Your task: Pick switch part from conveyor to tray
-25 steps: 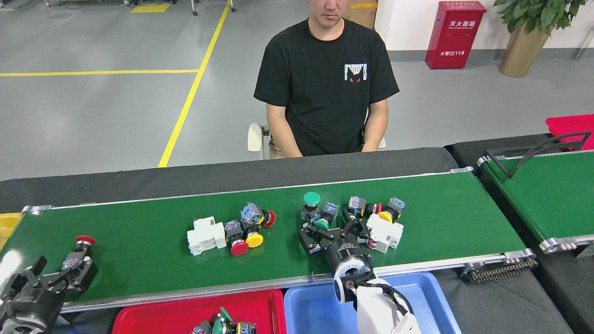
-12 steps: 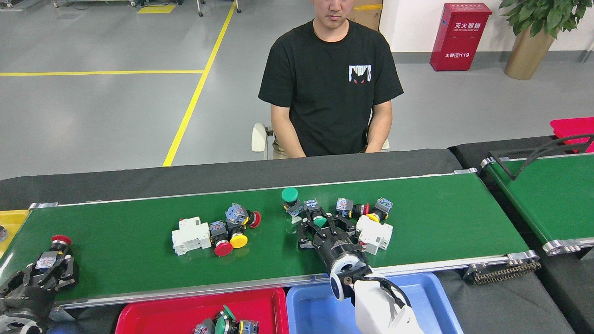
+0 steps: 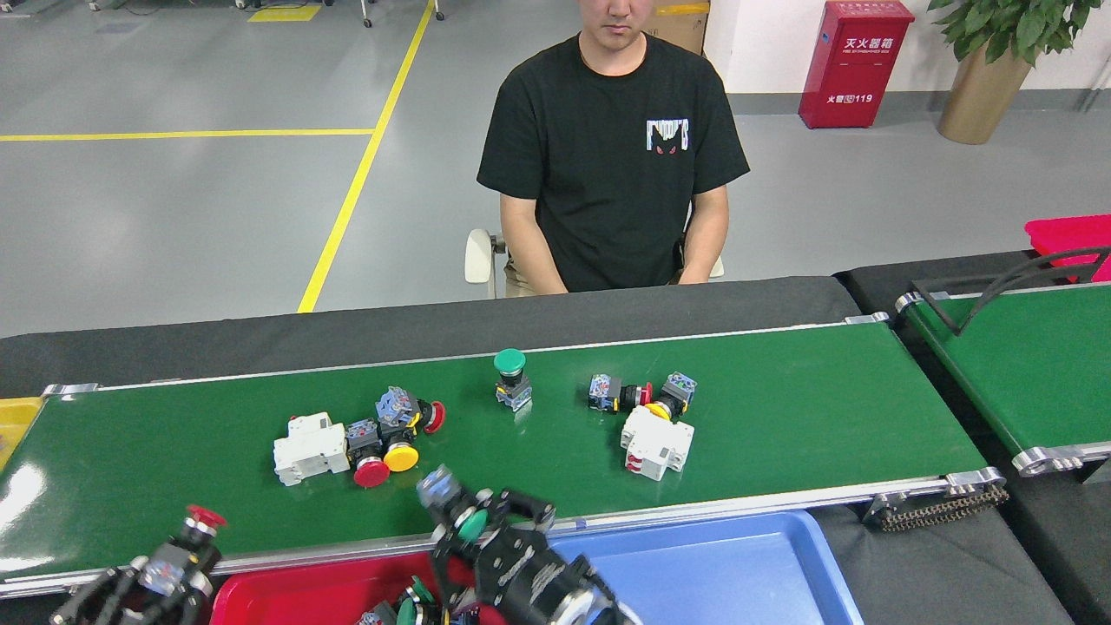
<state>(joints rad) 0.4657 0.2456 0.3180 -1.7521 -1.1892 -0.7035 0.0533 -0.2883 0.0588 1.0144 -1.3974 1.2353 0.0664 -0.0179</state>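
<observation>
Both my claws are pinching switch parts. Right claw (image 3: 473, 521) grips a green button switch (image 3: 464, 512) at the near edge of the conveyor (image 3: 781, 408), just above where the red tray (image 3: 286, 595) meets the blue tray (image 3: 720, 564). Left claw (image 3: 178, 564) holds a red button switch (image 3: 195, 529) low at the left, by the belt's near rail. I think this is the carry step. Next I must get each part over its tray, lower it and let go. A second ago my right claw was out on the belt, spread beside the white breaker (image 3: 657, 443). Now it has pulled back with the green one.
</observation>
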